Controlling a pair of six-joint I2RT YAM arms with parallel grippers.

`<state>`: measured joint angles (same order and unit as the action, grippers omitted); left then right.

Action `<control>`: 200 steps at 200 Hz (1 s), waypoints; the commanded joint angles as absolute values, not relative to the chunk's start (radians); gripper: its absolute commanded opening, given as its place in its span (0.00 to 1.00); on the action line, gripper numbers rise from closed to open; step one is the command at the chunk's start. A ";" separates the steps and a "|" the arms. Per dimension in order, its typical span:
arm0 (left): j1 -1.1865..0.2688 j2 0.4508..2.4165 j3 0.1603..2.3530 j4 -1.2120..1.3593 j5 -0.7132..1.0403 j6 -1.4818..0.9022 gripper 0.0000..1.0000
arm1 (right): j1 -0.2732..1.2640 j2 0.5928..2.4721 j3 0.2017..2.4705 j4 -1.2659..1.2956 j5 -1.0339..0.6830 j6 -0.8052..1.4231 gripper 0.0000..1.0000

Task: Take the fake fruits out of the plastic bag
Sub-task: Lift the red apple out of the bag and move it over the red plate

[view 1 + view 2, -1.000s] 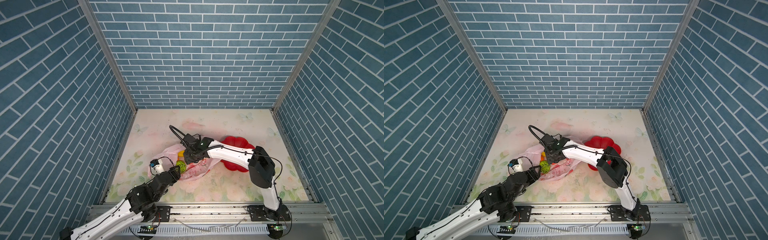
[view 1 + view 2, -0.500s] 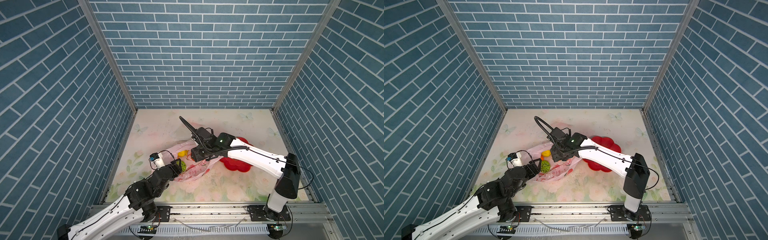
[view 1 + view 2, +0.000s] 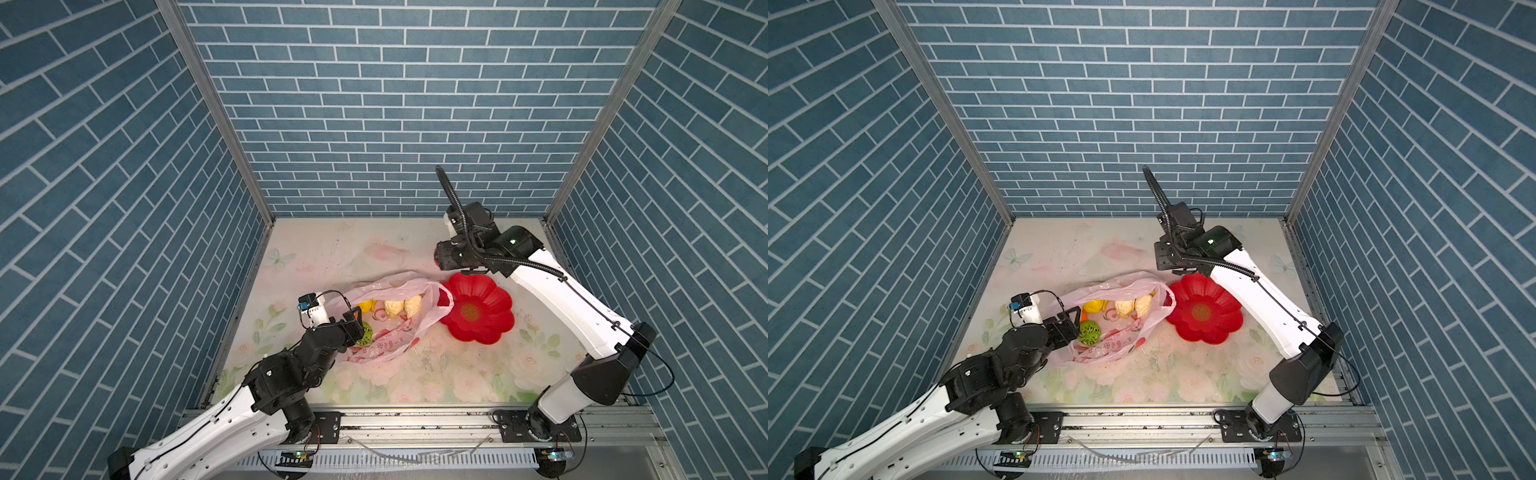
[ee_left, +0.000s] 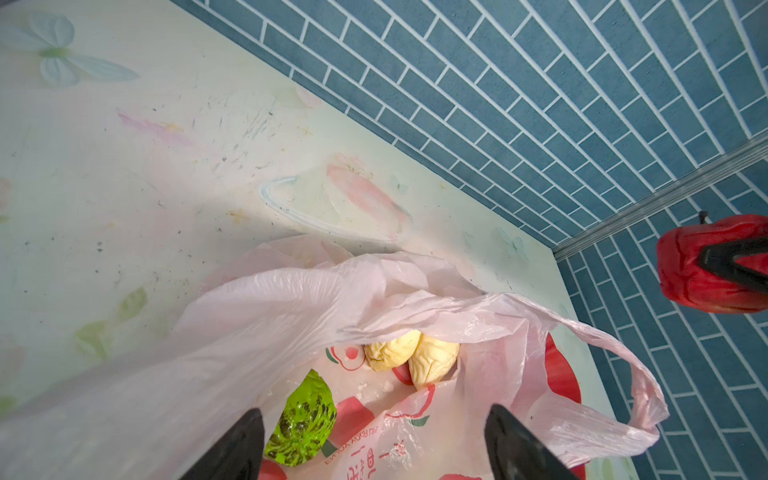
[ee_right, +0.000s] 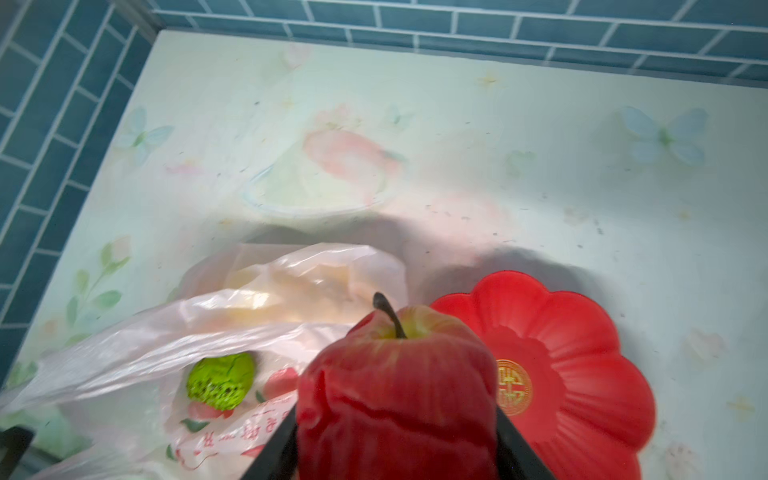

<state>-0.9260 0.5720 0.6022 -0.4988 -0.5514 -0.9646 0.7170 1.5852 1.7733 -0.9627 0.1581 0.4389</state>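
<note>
The right gripper [image 5: 395,453] clasped the red apple [image 5: 395,374], already outside the plastic bag [image 3: 388,345]. The green fruit [image 4: 303,419], yellow fruit [image 3: 365,305] and two cream fruits [image 4: 411,357] lay inside it, with the left gripper [image 4: 372,419] spread empty at its mouth.

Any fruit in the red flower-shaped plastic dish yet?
No, the red flower-shaped plastic dish lies bare in a top view; the right gripper holds the red toy apple.

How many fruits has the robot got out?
Nothing is set down yet. The right gripper holds the red apple in the air, out of the plastic bag. The open left gripper sits at the bag's mouth. Left inside: a green fruit, two cream fruits, a yellow fruit, maybe more hidden.
</note>
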 commanded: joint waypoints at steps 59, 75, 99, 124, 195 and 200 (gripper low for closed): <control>-0.778 0.583 0.626 -0.557 -0.477 -0.865 0.86 | 0.507 1.462 1.417 -0.835 0.157 0.475 0.28; -0.749 0.590 0.626 -0.557 -0.449 -0.861 0.86 | 0.495 1.462 1.337 -0.789 0.144 0.494 0.28; -0.722 0.608 0.630 -0.555 -0.417 -0.855 0.86 | 0.484 1.476 1.228 -0.719 0.121 0.525 0.28; -0.713 0.632 0.645 -0.551 -0.401 -0.847 0.86 | 0.477 1.507 1.149 -0.655 0.099 0.549 0.28; -0.704 0.687 0.669 -0.546 -0.374 -0.841 0.86 | 0.475 1.601 1.068 -0.559 0.064 0.571 0.28; -0.703 0.689 0.669 -0.545 -0.373 -0.841 0.86 | 0.474 1.607 1.065 -0.555 0.062 0.571 0.29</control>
<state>-0.7124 0.6868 0.6415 -0.5381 -0.3832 -0.8558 0.4793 1.5837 1.1023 -0.6029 0.0795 0.5297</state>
